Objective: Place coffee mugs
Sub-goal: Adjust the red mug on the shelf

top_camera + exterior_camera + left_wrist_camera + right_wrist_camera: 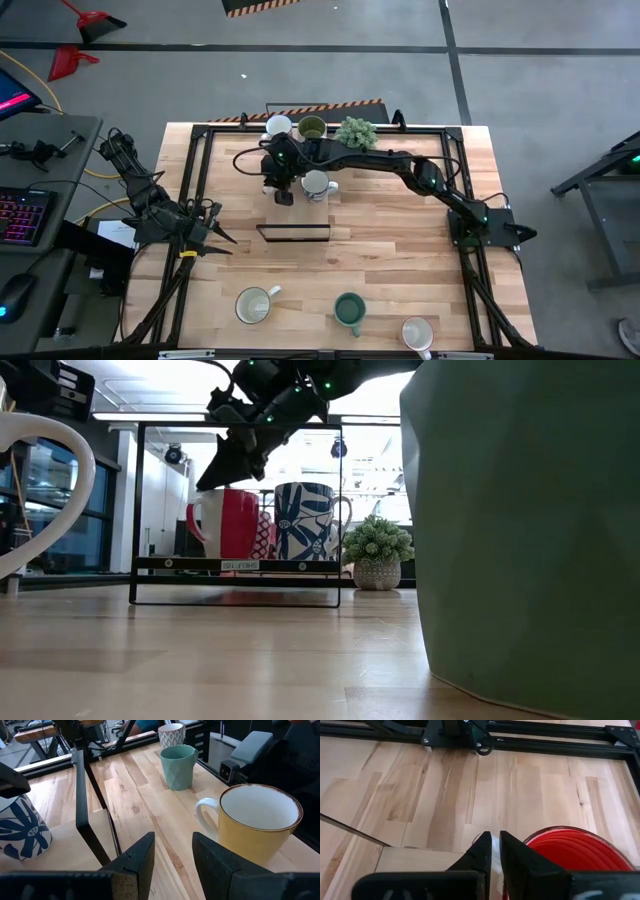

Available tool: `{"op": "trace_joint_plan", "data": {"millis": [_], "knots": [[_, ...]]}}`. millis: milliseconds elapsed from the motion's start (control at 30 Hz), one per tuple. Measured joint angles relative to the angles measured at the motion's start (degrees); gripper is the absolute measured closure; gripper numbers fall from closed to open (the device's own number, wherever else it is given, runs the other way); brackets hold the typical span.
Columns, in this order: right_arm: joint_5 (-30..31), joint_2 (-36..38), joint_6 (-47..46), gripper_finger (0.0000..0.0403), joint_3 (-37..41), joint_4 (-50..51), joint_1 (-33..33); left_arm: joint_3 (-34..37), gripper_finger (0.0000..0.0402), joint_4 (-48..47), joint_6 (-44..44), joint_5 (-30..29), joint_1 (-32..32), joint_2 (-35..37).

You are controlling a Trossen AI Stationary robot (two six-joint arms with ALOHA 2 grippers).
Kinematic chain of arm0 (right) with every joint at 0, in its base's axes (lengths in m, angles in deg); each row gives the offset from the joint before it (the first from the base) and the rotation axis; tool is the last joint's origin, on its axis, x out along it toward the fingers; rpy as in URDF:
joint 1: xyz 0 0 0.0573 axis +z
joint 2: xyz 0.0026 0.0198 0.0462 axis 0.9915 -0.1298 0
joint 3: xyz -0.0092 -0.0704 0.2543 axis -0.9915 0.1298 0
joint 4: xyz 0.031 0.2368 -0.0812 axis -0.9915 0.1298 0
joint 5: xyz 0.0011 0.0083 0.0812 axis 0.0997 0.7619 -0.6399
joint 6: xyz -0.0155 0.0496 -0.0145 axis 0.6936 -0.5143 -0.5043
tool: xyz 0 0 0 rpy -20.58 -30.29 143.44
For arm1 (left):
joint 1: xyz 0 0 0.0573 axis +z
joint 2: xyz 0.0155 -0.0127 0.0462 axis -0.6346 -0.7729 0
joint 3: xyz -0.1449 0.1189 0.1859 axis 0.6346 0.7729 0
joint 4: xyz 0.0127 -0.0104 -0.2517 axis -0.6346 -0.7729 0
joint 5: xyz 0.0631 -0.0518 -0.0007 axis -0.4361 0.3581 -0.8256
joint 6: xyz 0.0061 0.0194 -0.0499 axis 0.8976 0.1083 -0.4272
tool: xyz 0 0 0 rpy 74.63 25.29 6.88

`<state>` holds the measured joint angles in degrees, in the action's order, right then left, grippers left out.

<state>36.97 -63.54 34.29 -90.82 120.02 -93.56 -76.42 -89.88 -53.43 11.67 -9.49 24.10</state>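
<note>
The red mug point(235, 522) with a white handle stands beside the blue-and-white patterned mug point(303, 520) behind the black wire rack point(236, 565), on a low wooden block point(420, 860). My right gripper point(495, 852) reaches across the table's far half and is shut at the red mug's rim point(575, 847). A white mug point(278, 126) and an olive green mug point(311, 127) stand at the far edge. A cream mug point(253, 305), a teal mug point(349, 310) and a white mug point(417, 333) stand along the near edge. My left gripper point(173, 852) is open at the table's left side, touching nothing. My right gripper pinches the red mug's white handle point(198, 510) between its two fingers point(482, 852). It slants down from above toward that handle, beside the rim. The mug stays upright. The rack's bar hides its base, so whether it stands on the block or hangs clear does not show.
A small potted plant point(355, 132) sits at the far edge, right of the olive mug. The black rack point(293, 232) stands in the table's middle. Black frame rails point(200, 170) run along the table's sides. Bare wood lies between the rack and the near mugs.
</note>
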Motion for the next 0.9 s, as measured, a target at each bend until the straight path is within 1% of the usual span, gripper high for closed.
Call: {"op": "trace_joint_plan", "data": {"millis": [900], "knots": [[-0.2,0.01,1.96,0.0375,0.0,0.22,-3.65,0.0,0.0282,0.0,0.0,0.0,0.0,-0.02]]}}
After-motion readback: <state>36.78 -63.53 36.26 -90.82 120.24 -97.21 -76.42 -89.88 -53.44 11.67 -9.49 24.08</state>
